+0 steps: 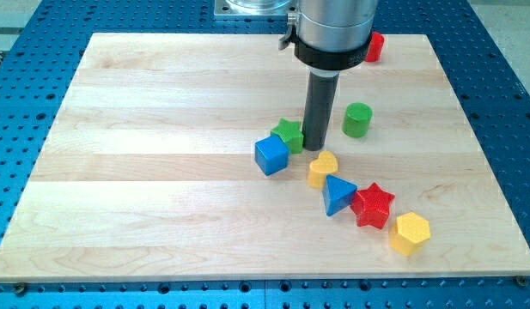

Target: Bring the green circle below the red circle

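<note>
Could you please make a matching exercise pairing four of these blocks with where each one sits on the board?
Blocks:
1. green circle
2. red circle
3. blue cube
4. yellow hexagon

Places:
A. nearest the view's bottom right
B. at the view's top, partly behind the arm
C. right of my tip
D. left of my tip, beside the green star

Pairs: 1-C, 2-B, 3-D, 4-A

Arm enters from the view's top centre, silver-grey housing with a black collar, dark rod hanging straight down and vertical. My tip [315, 148] sits on the table near mid-board.
</note>
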